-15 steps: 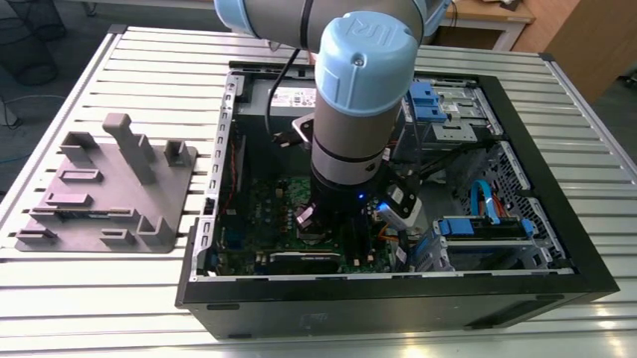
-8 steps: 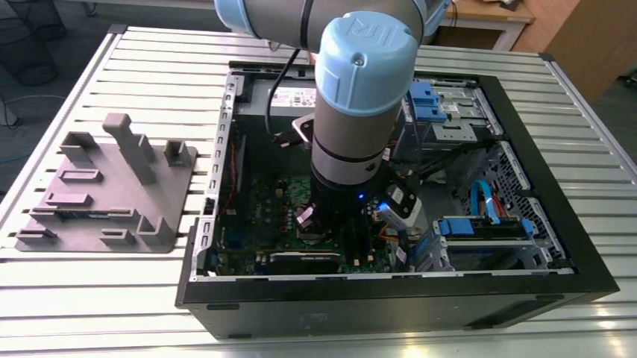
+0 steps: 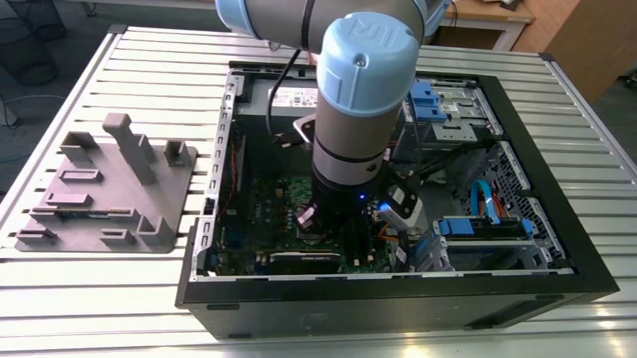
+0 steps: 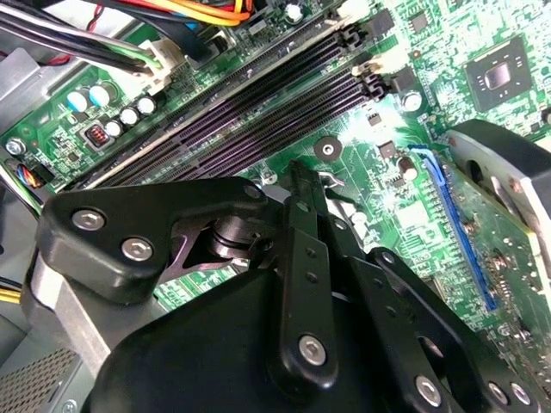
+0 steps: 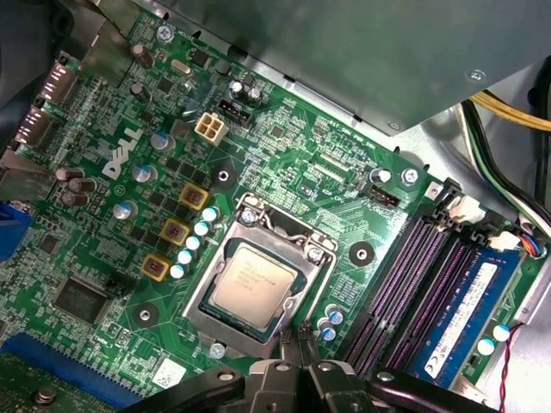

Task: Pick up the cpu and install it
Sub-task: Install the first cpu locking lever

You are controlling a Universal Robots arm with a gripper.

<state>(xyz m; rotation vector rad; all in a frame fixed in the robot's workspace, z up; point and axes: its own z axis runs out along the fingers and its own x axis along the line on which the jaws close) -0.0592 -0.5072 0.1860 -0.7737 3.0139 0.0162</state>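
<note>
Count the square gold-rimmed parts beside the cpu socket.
3 gold-rimmed parts, in a diagonal row on the motherboard beside the cpu: one end, the middle, the other end. Others may be hidden.

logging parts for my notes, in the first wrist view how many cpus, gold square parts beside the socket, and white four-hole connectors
cpu: 1
gold square parts: 3
white four-hole connector: 1
total: 5

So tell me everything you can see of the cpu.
The small flat square cpu with a silvery-grey metal top lies flat in the silver metal socket frame on the green motherboard, its top bearing faint print. A thin darker rim edges it. Nothing rests on it; the black claw sits just beside the socket.
</note>
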